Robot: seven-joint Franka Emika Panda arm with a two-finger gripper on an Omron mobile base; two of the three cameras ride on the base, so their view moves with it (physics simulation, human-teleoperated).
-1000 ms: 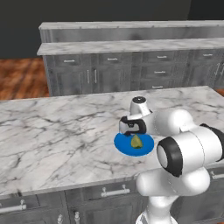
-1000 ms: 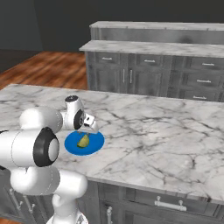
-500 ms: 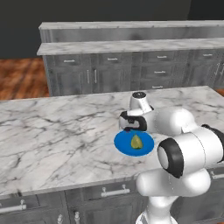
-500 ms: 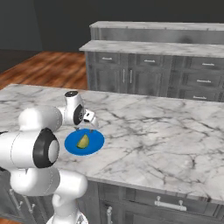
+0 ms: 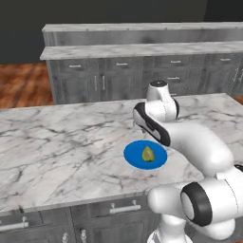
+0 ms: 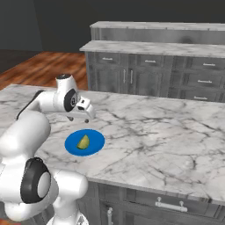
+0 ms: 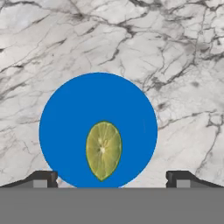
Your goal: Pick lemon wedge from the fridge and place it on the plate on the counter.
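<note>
The lemon wedge (image 7: 103,150) lies flat on the blue plate (image 7: 87,100), cut face up and off-centre toward my side. In the base views the lemon wedge (image 5: 148,154) (image 6: 82,141) sits on the plate (image 5: 133,154) (image 6: 95,139) near the front of the marble counter (image 5: 57,137) (image 6: 167,136). My gripper (image 6: 85,117) (image 7: 111,177) hangs well above the plate, open, with nothing between its fingers. Its fingertips (image 7: 43,178) stand wide apart on either side of the plate's near rim.
Grey cabinets with metal handles (image 5: 142,80) (image 6: 167,74) run along the back under a second marble top. Wooden floor (image 5: 23,83) shows at the left. The counter's front edge (image 6: 154,184) lies just below the plate.
The gripper has lifted up and away from the plate. The wedge has stayed where it was on the plate.
</note>
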